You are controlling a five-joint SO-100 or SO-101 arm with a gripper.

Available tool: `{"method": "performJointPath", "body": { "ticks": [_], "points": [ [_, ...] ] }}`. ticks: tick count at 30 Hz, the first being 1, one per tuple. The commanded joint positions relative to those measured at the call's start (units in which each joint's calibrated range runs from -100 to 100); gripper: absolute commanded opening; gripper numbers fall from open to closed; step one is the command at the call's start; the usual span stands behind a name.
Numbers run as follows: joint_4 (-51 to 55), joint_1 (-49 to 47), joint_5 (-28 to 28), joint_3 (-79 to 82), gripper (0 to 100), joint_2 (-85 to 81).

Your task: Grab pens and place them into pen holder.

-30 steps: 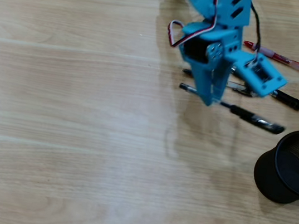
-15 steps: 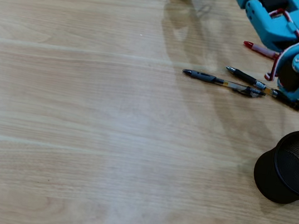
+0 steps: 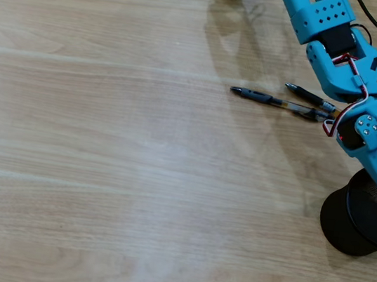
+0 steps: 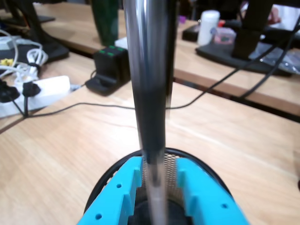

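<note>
Overhead view: two pens (image 3: 279,102) lie roughly left-right on the tabletop (image 3: 101,156), beside the mesh holder (image 3: 364,224). Wrist view: the end effector (image 4: 159,187) clamps a pen (image 4: 149,93) upright, lower end over the holder (image 4: 108,180).

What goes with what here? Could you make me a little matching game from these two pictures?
Things:
1. pen in the end effector
2. two pens on the table
3. mesh pen holder
4. power strip

States or places:
A. white, at the left edge of the wrist view
B. lying flat beside the arm
C. black, under the end effector
D. upright, over the cup

Pairs: 1-D, 2-B, 3-C, 4-A
</note>
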Motion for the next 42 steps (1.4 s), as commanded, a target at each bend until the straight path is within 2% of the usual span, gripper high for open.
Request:
{"method": "performJointPath", "body": {
  "ticks": [1,5,7,9,11,15,17,20,23,25,30,42],
  "points": [
    [-1.32,-0.7,0.25,-1.34,12,-1.27],
    [-1.32,-0.79,0.88,-1.43,12,-3.72],
    [-0.54,-0.54,4.54,-1.43,12,-7.86],
    [2.46,-0.14,10.92,-0.61,13,-13.7],
    [15.36,0.1,17.87,-0.97,13,-20.97],
    [58.67,2.52,31.36,-3.87,13,-33.56],
    [76.21,4.21,34.7,-4.05,13,-33.73],
    [91.16,8.09,35.07,0.02,13,-29.84],
    [92.02,8.89,35.12,6.0,19,-23.16],
    [89.01,8.49,35.22,7.72,21,-18.68],
    [81.79,7.36,35.48,7.63,19,-9.89],
    [81.71,7.36,35.43,6.36,19,-6.34]
  ]
}}
